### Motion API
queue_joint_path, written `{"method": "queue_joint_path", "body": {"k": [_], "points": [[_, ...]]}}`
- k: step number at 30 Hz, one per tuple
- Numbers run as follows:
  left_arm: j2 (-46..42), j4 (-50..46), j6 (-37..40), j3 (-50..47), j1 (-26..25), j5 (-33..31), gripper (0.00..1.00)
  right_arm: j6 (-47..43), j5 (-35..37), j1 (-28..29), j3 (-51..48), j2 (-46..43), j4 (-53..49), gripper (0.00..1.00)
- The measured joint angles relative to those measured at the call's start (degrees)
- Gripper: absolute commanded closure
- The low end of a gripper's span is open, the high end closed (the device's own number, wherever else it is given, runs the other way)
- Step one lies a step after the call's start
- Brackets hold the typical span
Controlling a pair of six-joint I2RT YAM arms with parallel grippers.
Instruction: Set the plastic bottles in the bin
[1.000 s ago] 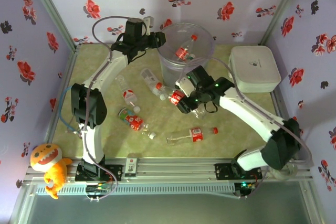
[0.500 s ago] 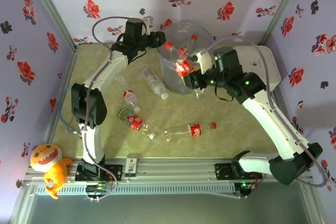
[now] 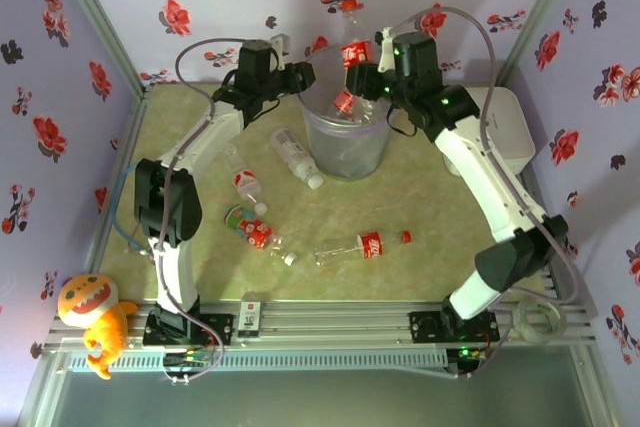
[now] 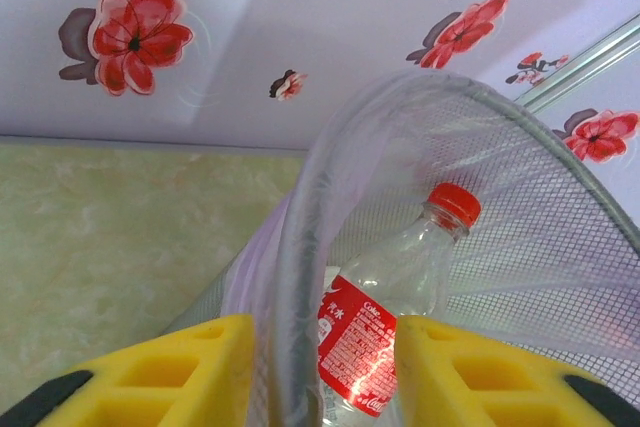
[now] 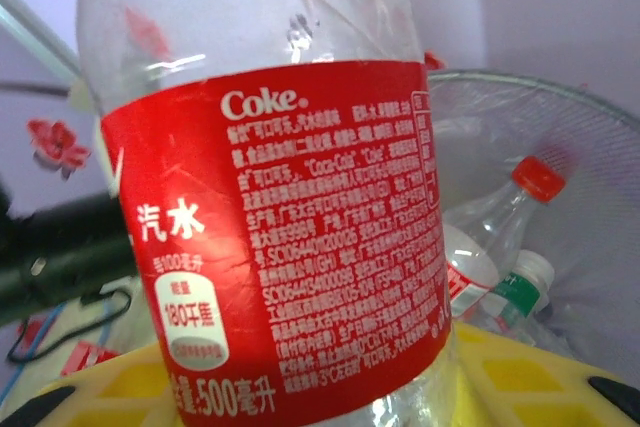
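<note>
The right gripper (image 3: 358, 59) pinches a red-label bottle (image 3: 354, 47) tight, up in the air over the bin (image 3: 370, 157). The bottle stands tall, cap up, bottom toward the bin. The left gripper (image 4: 325, 352) has a finger on each side of the bin's rim; I cannot tell if it squeezes. A few other bottles (image 5: 500, 237) lie inside the bin.

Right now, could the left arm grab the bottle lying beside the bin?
Probably not yet: the jaws of the left arm straddle the bin rim. Freed, it likely could: the bottle lies close, nothing covering it.
</note>
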Motion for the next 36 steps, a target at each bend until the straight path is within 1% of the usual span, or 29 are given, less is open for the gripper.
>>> {"method": "queue_joint_path", "body": {"k": [5,10,14,18,21,28,32,36], "points": [[-0.2,0.1,-0.6,-0.2,0.0,0.0,0.58,4.7,3.8,-0.7,3.9,6.2,1.5,0.53],[-0.2,0.1,-0.8,-0.2,0.0,0.0,0.58,9.7,5.7,-1.5,3.9,11.7,3.9,0.52],[-0.2,0.1,-1.0,-0.2,0.0,0.0,0.58,14.3,5.9,-1.6,1.8,14.7,7.6,0.52],[-0.2,0.1,-1.0,-0.2,0.0,0.0,0.58,18.1,5.9,-1.5,0.7,17.4,11.1,0.45],[-0.2,0.1,-1.0,-0.2,0.0,0.0,0.58,19.7,5.6,-1.3,0.0,18.6,12.5,0.37],[-0.2,0.1,-1.0,-0.1,0.0,0.0,0.58,19.3,2.8,-1.0,0.0,20.0,13.2,0.21],[-0.2,0.0,-1.0,-0.1,0.0,0.0,0.58,17.0,1.7,-0.9,0.0,20.0,12.9,0.18],[-0.1,0.0,-1.0,0.1,0.0,0.0,0.58,14.0,1.7,-0.9,0.3,19.4,9.9,0.18]]}}
